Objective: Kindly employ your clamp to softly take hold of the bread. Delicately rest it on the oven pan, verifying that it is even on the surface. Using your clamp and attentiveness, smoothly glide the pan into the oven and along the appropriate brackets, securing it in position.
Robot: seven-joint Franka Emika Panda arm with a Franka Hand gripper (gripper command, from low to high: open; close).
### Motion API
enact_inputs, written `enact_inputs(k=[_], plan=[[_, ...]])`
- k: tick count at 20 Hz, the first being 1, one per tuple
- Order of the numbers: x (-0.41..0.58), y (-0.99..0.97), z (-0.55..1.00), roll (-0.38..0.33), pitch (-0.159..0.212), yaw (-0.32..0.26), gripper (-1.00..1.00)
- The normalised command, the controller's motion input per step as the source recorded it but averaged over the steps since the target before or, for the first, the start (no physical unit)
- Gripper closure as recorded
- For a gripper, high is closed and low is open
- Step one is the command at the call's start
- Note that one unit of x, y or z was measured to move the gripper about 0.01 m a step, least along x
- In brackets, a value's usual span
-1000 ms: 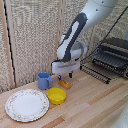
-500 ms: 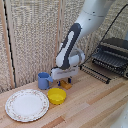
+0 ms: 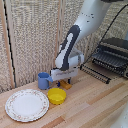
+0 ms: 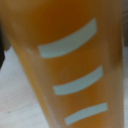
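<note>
The bread (image 3: 66, 85) is a small orange-brown loaf piece lying on the wooden table, just behind the yellow bowl. My clamp (image 3: 64, 79) is a white block pressed low right over it, and its fingertips are visible on either side of the loaf. The wrist view is filled with the bread (image 4: 65, 65), orange with three pale stripes, very close and blurred; no fingers show there. The oven (image 3: 114, 50) stands at the exterior view's right, a dark box with a greyish top. The oven pan (image 3: 108, 60), a flat dark rack of thin bars, lies in its open mouth.
A yellow bowl (image 3: 56, 96) sits in front of the bread, and a blue mug (image 3: 44, 80) stands beside the clamp. A patterned plate (image 3: 26, 105) lies at the front left. A dark barred door flap (image 3: 96, 73) slopes from the oven to the table.
The clamp has sunk a little lower over the bread. The bowl, mug, plate and oven have not moved.
</note>
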Motion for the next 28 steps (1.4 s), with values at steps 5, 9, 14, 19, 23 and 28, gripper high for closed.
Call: enact_inputs(k=[5, 9, 14, 19, 23, 28], plan=[[-0.015, 0.27, 0.39, -0.038, 0.000, -0.162, 1.00], [-0.054, 0.08, 0.58, -0.033, 0.018, -0.244, 1.00], [0.056, -0.19, 0.94, 0.001, 0.085, -0.270, 1.00], [0.207, -0.16, 0.94, -0.018, 0.056, -0.282, 1.00], [0.178, -0.17, 0.89, -0.011, 0.056, -0.299, 1.00], [0.131, -0.26, 0.83, 0.000, 0.049, -0.292, 1.00]])
